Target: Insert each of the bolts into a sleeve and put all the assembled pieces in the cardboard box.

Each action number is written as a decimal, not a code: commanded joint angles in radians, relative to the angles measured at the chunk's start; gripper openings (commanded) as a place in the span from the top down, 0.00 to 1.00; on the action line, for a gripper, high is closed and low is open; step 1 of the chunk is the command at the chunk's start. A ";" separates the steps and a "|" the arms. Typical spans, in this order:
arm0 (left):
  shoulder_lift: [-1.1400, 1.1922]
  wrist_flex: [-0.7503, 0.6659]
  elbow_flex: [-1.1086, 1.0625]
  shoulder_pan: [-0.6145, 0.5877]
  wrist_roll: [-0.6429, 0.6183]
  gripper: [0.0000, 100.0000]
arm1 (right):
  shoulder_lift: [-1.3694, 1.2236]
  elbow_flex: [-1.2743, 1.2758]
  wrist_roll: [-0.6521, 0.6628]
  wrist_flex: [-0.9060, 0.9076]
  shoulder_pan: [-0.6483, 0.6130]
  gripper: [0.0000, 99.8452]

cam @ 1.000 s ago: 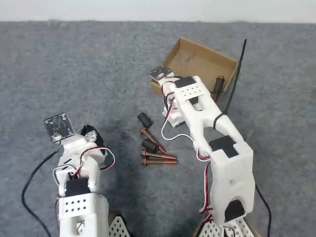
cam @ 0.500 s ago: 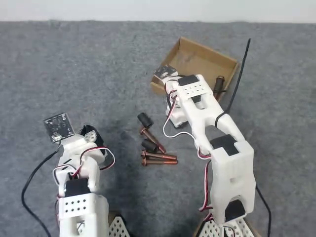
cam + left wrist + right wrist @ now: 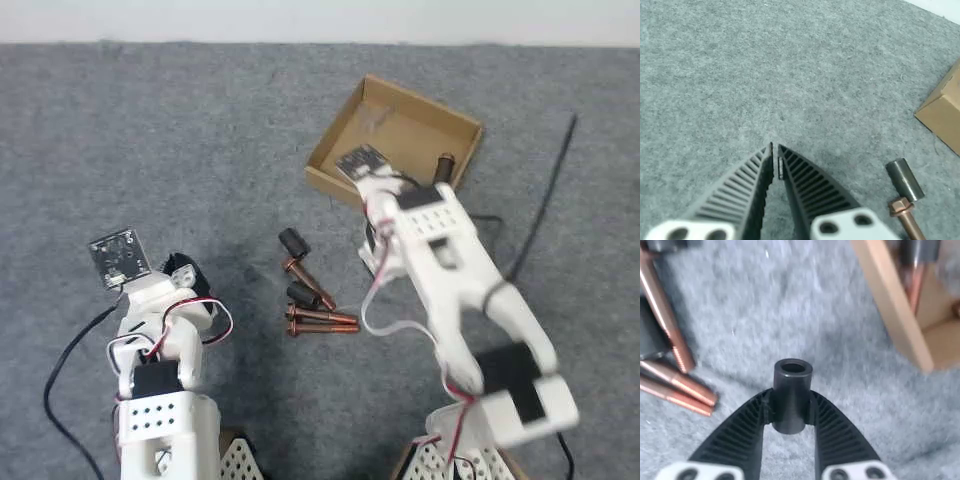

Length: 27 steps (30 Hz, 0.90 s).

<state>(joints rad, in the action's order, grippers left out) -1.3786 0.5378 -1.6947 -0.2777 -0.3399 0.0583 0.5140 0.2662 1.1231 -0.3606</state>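
Right gripper is clamped on an upright black sleeve over the grey carpeted tabletop, between the bolts and the box. My left gripper is nearly closed and empty. White wall behind.

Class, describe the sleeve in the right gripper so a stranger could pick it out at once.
Find the cardboard box on the grey carpet; the right gripper hangs close beside its wall. Clamped in that gripper is a short black sleeve, its open bore empty. The sleeves lying on the carpet each sit at the end of a copper bolt.
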 commanded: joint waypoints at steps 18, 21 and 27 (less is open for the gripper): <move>-0.008 0.534 0.430 0.072 0.000 0.99 | 0.710 0.715 0.049 -0.203 0.222 0.99; -0.002 0.644 0.581 0.140 0.000 0.99 | 0.783 0.775 0.068 -0.243 0.282 0.99; 0.292 0.721 0.874 0.147 0.000 0.99 | 0.816 0.799 0.068 -0.245 0.305 0.99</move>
<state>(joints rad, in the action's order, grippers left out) -1.2605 1.2190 -1.0027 -0.1396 -0.3399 0.8347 1.3211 0.3138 0.8991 -0.0675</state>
